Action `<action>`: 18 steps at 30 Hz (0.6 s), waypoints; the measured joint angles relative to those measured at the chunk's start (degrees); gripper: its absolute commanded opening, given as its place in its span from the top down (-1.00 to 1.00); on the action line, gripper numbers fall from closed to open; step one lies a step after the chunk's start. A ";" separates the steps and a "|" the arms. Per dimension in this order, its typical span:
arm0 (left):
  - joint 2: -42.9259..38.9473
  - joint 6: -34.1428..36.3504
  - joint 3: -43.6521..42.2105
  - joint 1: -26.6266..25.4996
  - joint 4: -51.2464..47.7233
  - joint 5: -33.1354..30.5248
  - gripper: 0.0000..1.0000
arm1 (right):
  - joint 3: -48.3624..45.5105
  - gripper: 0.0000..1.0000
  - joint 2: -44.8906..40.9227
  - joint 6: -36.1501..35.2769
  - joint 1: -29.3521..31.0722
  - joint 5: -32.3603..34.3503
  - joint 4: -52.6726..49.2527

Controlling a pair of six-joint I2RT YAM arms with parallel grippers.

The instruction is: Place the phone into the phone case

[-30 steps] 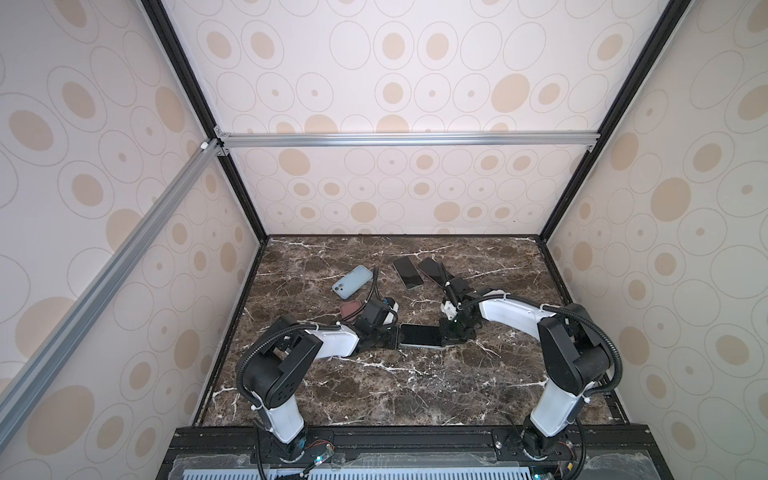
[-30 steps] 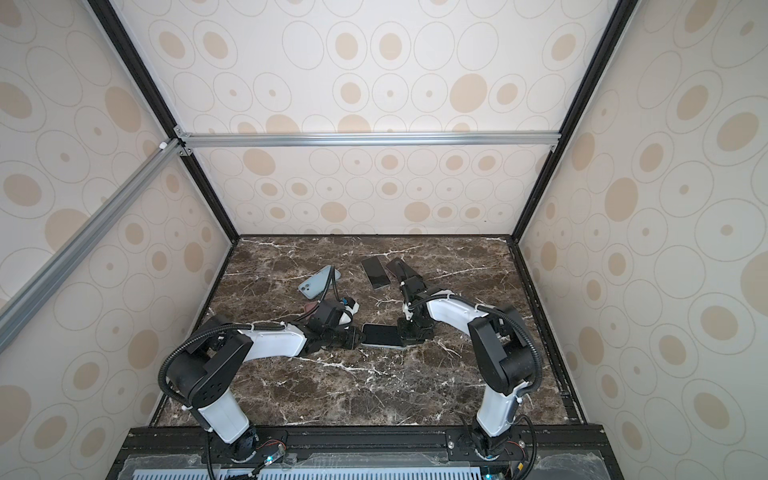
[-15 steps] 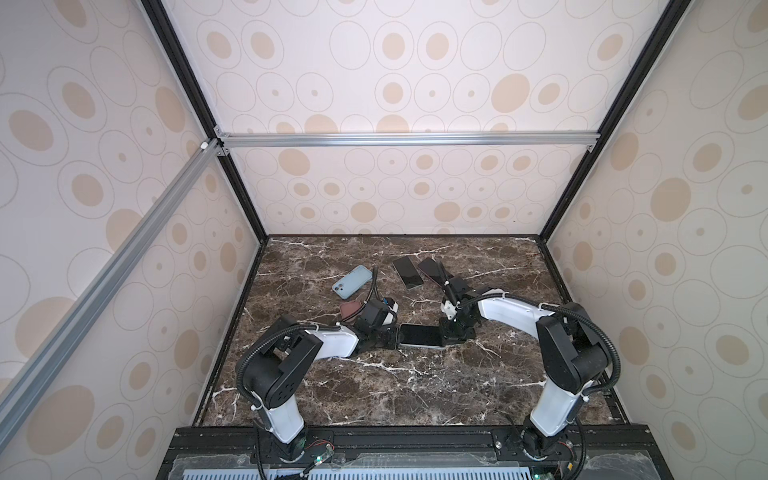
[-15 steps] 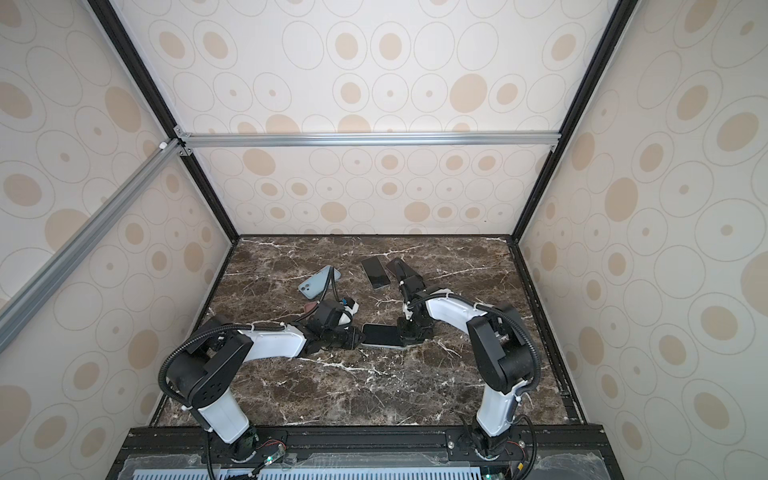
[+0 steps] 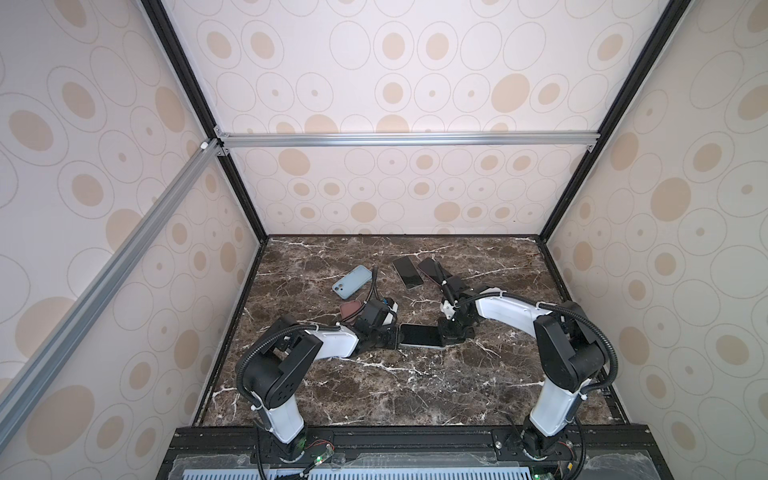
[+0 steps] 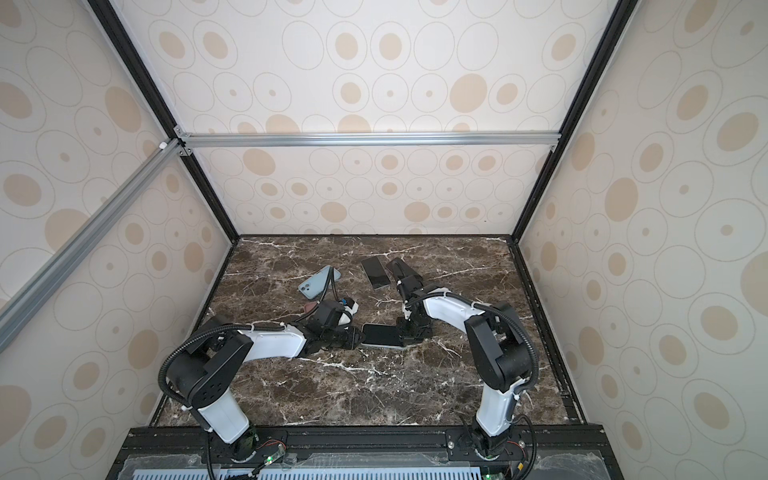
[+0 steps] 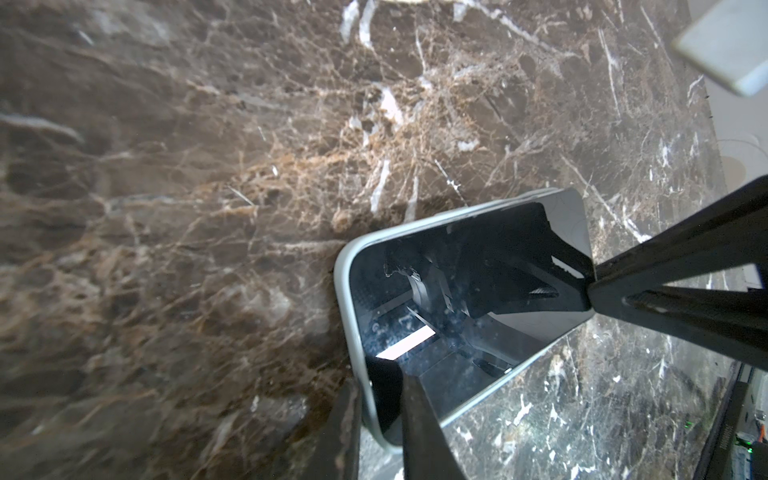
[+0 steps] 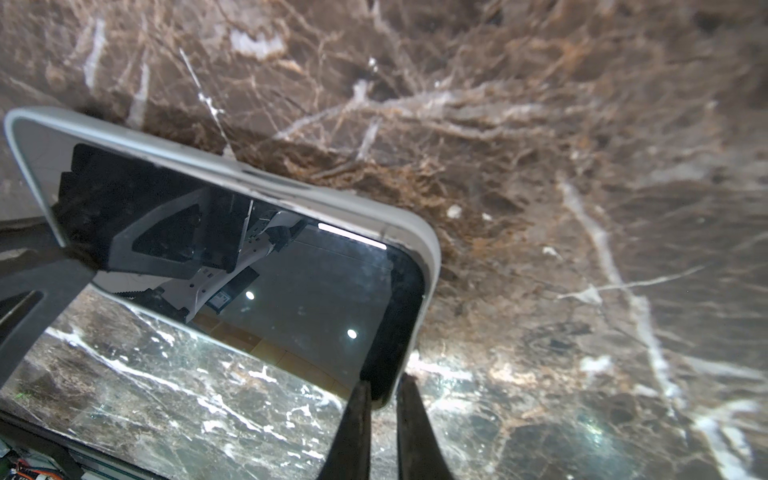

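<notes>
A black-screened phone (image 5: 419, 336) (image 6: 380, 334) lies flat mid-table, screen up, inside the pale grey rim of the phone case (image 7: 345, 291) (image 8: 291, 191). In both top views each gripper is at one end of it. My left gripper (image 5: 395, 336) (image 6: 356, 336) (image 7: 379, 386) is shut on the left end, one finger on the glass (image 7: 457, 299) and one outside the rim. My right gripper (image 5: 446, 334) (image 6: 405, 334) (image 8: 384, 384) is shut on the right end, pinching a corner of the phone (image 8: 232, 257) and case together.
Behind the arms lie a pale blue phone, back up (image 5: 351, 281) (image 7: 723, 50), a black phone (image 5: 408, 272) and a dark reddish one (image 5: 432, 268). A brown case (image 5: 350, 309) is partly hidden by the left wrist. Enclosure walls stand on three sides.
The right gripper's jaws have drawn slightly tighter on the phone's end. Both arms and the phone stay in place.
</notes>
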 measured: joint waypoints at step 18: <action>0.00 -0.57 0.00 0.00 0.00 -0.09 0.63 | 0.96 0.78 0.66 1.20 2.05 3.87 -1.05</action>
